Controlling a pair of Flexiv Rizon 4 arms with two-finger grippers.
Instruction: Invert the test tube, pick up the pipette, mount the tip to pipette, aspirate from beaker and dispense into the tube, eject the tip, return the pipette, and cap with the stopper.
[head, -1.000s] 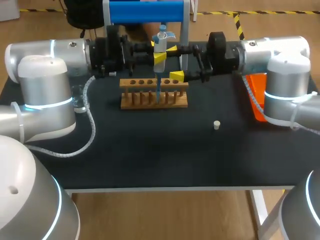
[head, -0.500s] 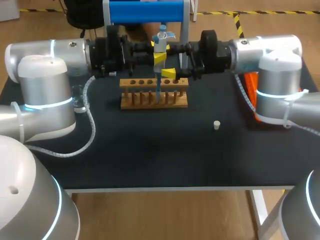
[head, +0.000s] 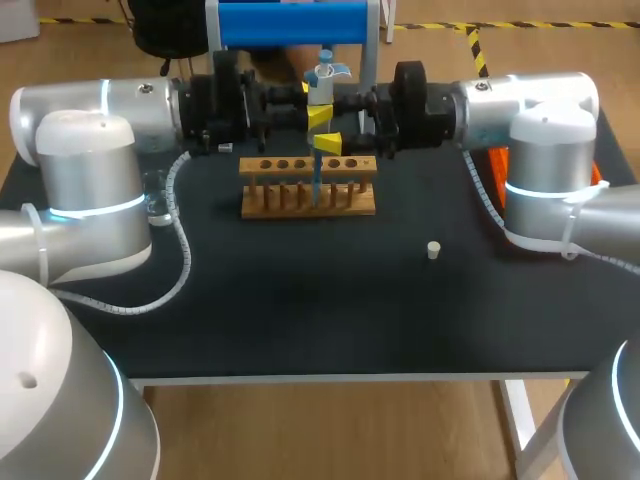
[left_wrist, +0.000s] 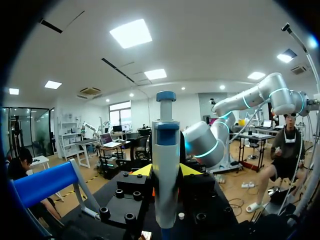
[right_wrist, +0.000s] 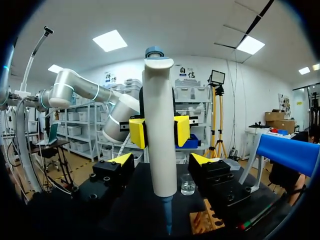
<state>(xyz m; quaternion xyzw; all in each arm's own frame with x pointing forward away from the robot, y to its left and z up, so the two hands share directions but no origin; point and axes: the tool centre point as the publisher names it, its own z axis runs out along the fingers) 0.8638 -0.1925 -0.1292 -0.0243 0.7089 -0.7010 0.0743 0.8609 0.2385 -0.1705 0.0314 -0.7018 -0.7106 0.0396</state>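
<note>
Black table (head: 300, 310), head view: at upper centre the left gripper (head: 314, 106) pinches the pipette (head: 321, 78) upright over the wooden rack (head: 308, 200). The right gripper (head: 330, 128) has slid leftward up to it, probably to help work it. Left wrist view: the pipette stands clamped just ahead. Right wrist view: own fingers (right_wrist: 121, 160) are spread, flanking the pipette without touching.

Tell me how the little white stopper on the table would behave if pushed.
The stopper looks tiny, so probably very light and easy to knock away. It stands alone on the table; its round shape suggests it would roll if tipped.
</note>
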